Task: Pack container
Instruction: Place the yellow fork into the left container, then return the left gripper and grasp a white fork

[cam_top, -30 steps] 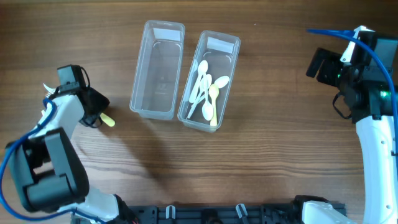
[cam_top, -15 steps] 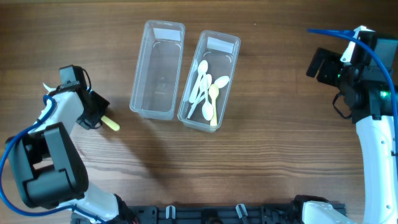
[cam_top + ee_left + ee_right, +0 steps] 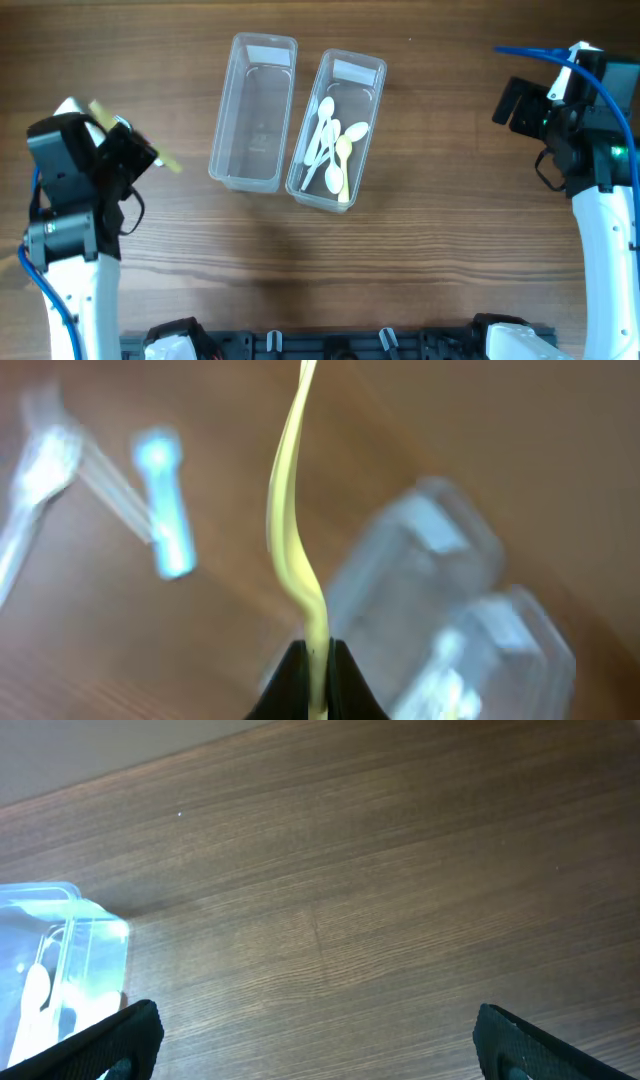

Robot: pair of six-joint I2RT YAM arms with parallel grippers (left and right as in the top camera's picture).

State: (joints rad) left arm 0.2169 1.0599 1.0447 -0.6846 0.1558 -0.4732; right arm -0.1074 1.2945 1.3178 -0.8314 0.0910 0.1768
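Observation:
Two clear plastic containers stand at the table's middle. The left container [image 3: 254,113] is empty. The right container [image 3: 337,128] holds several white and yellow plastic spoons [image 3: 331,145]. My left gripper [image 3: 143,156] is shut on a yellow fork [image 3: 168,162] and holds it lifted, left of the empty container. In the left wrist view the fork [image 3: 293,540] rises from the shut jaws [image 3: 318,660], with the containers [image 3: 430,590] blurred behind. My right gripper [image 3: 318,1030] is open and empty at the far right, over bare table.
The right container's corner [image 3: 60,955] shows at the left edge of the right wrist view. A blurred clear object [image 3: 160,500] lies on the table in the left wrist view. The table is brown wood [image 3: 430,230].
My left arm has lifted and swung upward with the yellow fork, which has left the table surface. The right arm has not moved.

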